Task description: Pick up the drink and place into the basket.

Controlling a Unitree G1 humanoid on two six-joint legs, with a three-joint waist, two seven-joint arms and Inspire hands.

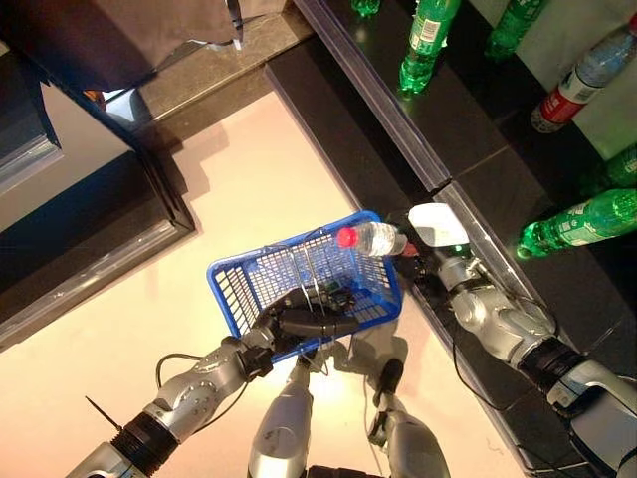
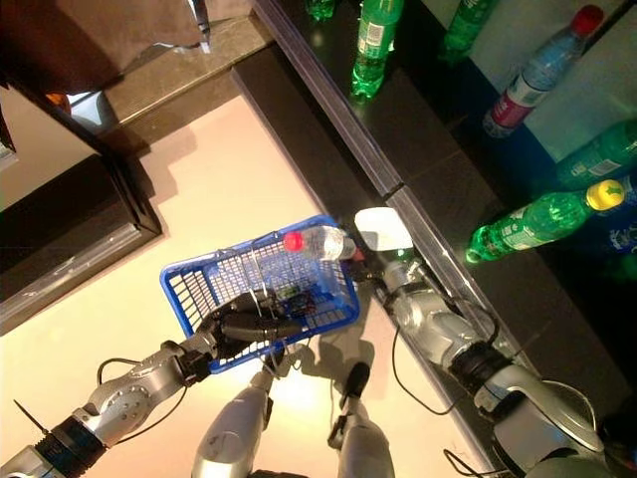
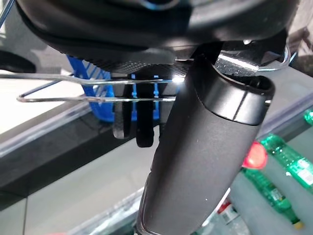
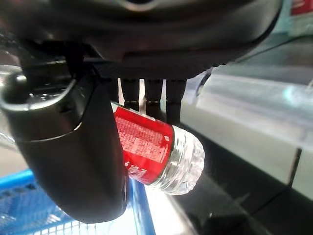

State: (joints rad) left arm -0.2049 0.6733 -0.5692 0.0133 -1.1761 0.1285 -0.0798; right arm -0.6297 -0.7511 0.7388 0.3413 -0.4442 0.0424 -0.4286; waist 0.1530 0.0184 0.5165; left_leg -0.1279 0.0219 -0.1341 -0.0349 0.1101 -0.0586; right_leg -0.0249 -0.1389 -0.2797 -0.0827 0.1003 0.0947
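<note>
Basket (image 1: 299, 274) of blue plastic mesh, hanging over the pale floor (image 1: 249, 179), carried at its thin metal handle (image 3: 93, 90) by the left hand (image 1: 299, 324). Reaches in from the lower left, forearm angled up and right, fingers (image 3: 142, 117) curled over the handle wires with the thumb (image 3: 205, 147) crossing below. Right hand (image 1: 430, 261) stretched in from the lower right along the edge of the dark desk (image 1: 518, 189), wrist bent toward the basket, white hand cover (image 1: 436, 224) uppermost. Grips the drink (image 1: 373, 239), a clear bottle with a red cap (image 1: 346, 237), held nearly level with the cap end jutting over the basket's far right rim and the body still outside the mesh.

From the head views only: several green bottles (image 1: 582, 221) lying and standing on the desk, plus another clear bottle with a red label (image 1: 582, 82) near the far right. From the right wrist view only: the drink's red label (image 4: 144, 142) and ribbed clear base, clamped between the fingers (image 4: 154, 98) above and the thumb (image 4: 73, 156) at one side, blue mesh showing beyond. From the left wrist view only: the two handle wires running under the curled fingers, with green bottles dimly visible past the thumb.
</note>
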